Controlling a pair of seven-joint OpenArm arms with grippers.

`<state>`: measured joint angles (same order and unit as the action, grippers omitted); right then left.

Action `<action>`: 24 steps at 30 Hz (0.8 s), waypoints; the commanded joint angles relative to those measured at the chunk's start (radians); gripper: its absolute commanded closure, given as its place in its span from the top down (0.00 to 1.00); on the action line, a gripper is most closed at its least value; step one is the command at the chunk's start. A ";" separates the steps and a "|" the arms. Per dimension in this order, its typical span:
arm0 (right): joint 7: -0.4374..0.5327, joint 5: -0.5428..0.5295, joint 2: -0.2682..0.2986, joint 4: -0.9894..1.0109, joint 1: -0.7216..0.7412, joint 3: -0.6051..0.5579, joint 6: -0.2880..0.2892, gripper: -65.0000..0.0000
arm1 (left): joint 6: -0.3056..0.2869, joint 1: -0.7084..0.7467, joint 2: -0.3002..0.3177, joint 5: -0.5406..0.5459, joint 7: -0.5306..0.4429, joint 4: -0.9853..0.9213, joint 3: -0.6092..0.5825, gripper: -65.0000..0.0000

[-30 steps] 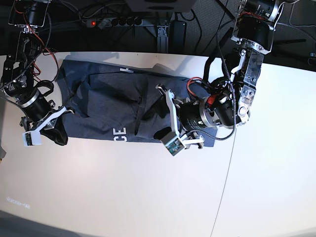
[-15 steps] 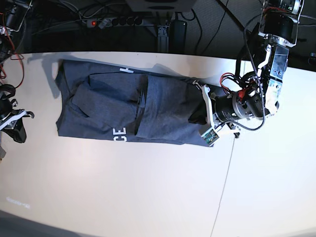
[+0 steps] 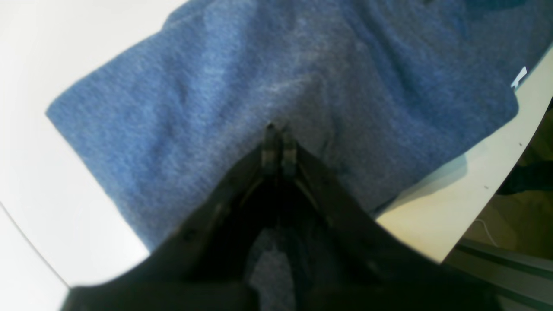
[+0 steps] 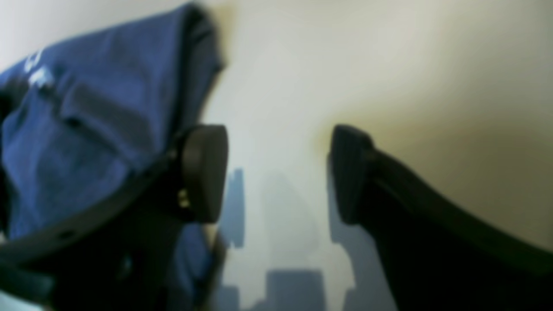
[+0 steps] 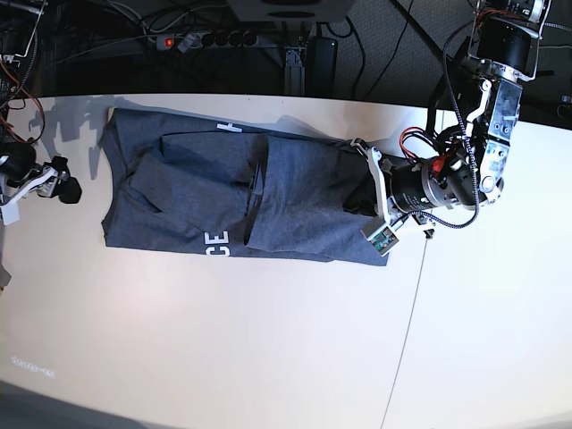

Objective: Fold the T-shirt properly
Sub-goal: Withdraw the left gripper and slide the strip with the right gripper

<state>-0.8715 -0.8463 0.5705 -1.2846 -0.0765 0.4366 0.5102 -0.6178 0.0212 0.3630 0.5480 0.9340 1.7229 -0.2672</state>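
The blue-grey T-shirt [image 5: 197, 188] lies folded into a long band across the white table, with white letters showing at its near edge. My left gripper [image 5: 360, 204] is at the shirt's right end. In the left wrist view its fingers [image 3: 271, 149] are shut together, their tips empty above the T-shirt fabric [image 3: 259, 77]. My right gripper [image 5: 64, 189] hovers just off the shirt's left end. In the right wrist view the right gripper [image 4: 276, 172] is open over bare table, the T-shirt [image 4: 86, 129] beside its left pad.
The white table [image 5: 223, 340] has a thin seam line [image 5: 407, 340] running toward the front. A power strip and cables [image 5: 206, 40] lie in the dark behind the far edge. The table's edge [image 3: 475, 194] runs close to the shirt's end.
The left gripper moved from mid-shirt to the right end and shut above the cloth. The right gripper pulled off to the left and opened.
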 commanded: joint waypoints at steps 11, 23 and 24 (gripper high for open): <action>-0.001 -0.052 -0.048 -0.014 0.015 -0.152 0.044 0.59 | -0.022 -0.018 0.006 0.009 -0.021 0.013 0.005 0.00; -0.015 -0.043 -0.153 -0.014 0.012 -0.156 0.044 0.59 | -0.022 -0.019 0.006 -0.028 -0.021 0.013 0.005 0.00; -0.015 -0.041 -0.153 -0.014 0.012 -0.159 0.044 0.58 | -0.021 -0.019 0.006 -0.028 -0.021 0.013 0.005 0.00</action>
<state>-0.8417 -0.9237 0.4118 -1.2968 -0.0631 0.2829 0.5087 -0.6178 0.0193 0.3630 0.5095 0.9340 1.7226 -0.2672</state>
